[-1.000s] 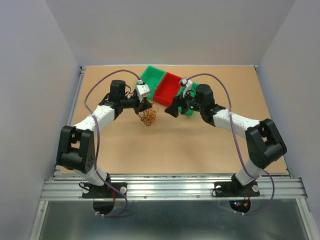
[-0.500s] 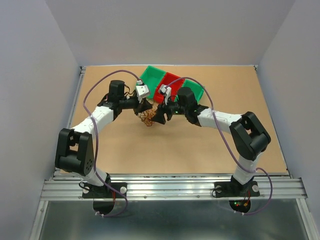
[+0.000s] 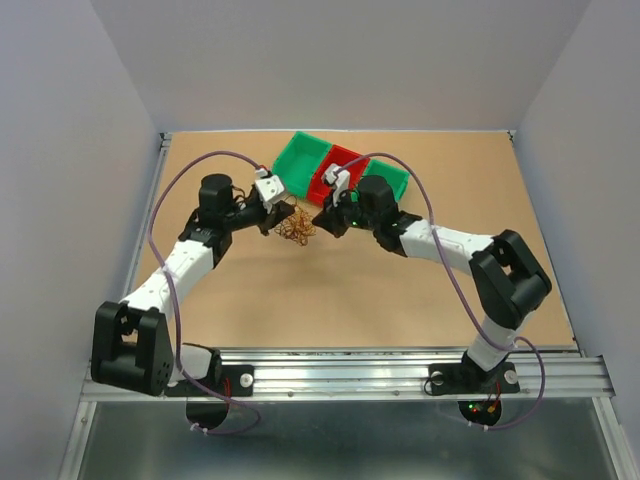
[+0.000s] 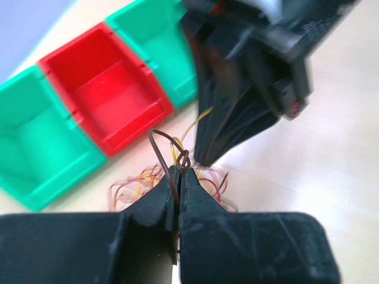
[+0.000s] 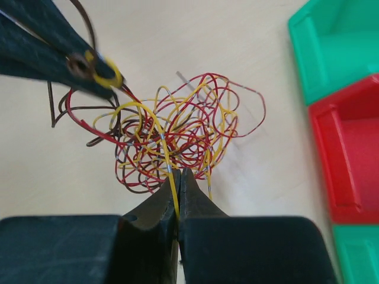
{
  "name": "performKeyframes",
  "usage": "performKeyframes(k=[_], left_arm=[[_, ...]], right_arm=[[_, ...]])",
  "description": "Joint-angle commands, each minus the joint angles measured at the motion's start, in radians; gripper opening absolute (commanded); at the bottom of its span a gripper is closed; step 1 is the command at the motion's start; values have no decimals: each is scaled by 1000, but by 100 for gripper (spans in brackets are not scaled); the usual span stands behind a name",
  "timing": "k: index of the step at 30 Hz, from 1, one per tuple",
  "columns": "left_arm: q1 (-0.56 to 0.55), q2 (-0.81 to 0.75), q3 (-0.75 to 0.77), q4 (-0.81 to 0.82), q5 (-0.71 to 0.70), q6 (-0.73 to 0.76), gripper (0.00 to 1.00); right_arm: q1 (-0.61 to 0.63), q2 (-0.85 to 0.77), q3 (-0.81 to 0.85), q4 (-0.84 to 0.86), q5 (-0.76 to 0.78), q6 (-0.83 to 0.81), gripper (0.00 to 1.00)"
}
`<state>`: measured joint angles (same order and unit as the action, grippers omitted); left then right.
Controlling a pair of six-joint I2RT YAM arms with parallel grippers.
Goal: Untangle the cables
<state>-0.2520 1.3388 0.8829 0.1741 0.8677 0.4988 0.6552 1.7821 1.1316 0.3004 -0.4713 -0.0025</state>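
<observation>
The cables (image 3: pixel 296 229) form a small clump of hair-thin red, yellow and dark strands held up above the brown table, between my two grippers. My left gripper (image 3: pixel 283 216) comes at it from the left. In the left wrist view that gripper (image 4: pixel 179 171) is shut on a dark brown strand (image 4: pixel 161 148) that loops up from its tips. My right gripper (image 3: pixel 321 222) comes from the right. The right wrist view shows it (image 5: pixel 179 173) shut on a yellow strand (image 5: pixel 161 139) at the near edge of the clump (image 5: pixel 177 127). The two grippers' tips are close together over the clump.
Three open bins stand in a row just behind the clump: green (image 3: pixel 302 158), red (image 3: pixel 336 168) and green (image 3: pixel 388 180). All look empty in the left wrist view, red bin (image 4: pixel 109 89) in the middle. Thick purple cables arch over both arms.
My right arm swung left to the clump and its jaws shut on a yellow strand. The left arm rose a little, still holding its dark strand, and the clump shifted slightly.
</observation>
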Motion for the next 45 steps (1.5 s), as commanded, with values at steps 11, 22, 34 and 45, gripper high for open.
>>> performKeyframes(k=[11,22,34,45], left_arm=[[243,-242,-187,467,-378,-359,30],[162,-124,-119,345,143,-224,99],[-64,-116,-168,295,166,35,99],[-196,-50,-111,337,-34,1,36]], right_arm=[[0,-410,-259,88,369,24,0],[0,-630,-372,94,235,36,0],[1,-648,-372,149,102,105,1],[0,-572,-329,154,63,119,1]])
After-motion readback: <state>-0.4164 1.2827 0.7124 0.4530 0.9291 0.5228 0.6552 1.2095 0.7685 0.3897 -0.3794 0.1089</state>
